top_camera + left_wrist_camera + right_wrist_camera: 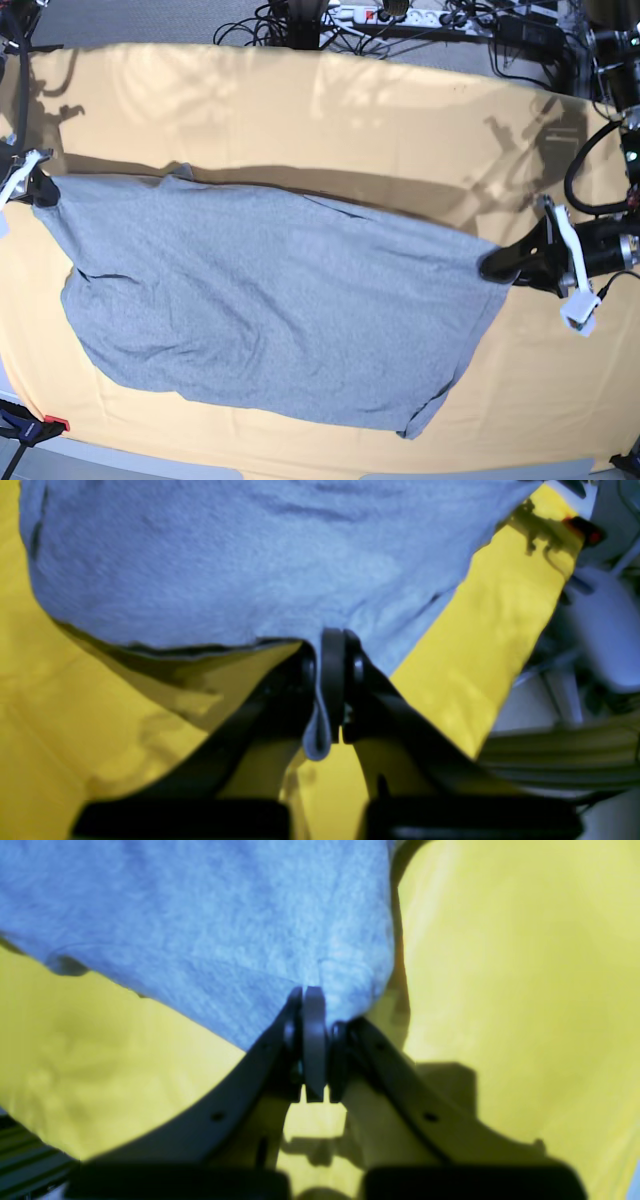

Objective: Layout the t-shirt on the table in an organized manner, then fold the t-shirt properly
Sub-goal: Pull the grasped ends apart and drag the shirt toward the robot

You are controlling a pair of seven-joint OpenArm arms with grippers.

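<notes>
T-shirt [270, 300]: grey-blue, stretched between both grippers, spread wide above the table, one sleeve hanging toward the near edge.
Table [330, 110]: draped in yellow-orange cloth, shirt's shadow falling behind it.
Left gripper [332, 680]: jaws pinched together on a shirt edge, fabric fold trailing below.
Right gripper [312, 1050]: jaws clamped on the opposite shirt edge.
Cables [400, 20]: tangled beyond the table's far side.

Each pincer [332, 680] [312, 1045] has curved black arms with screw holes and dark pads.
</notes>
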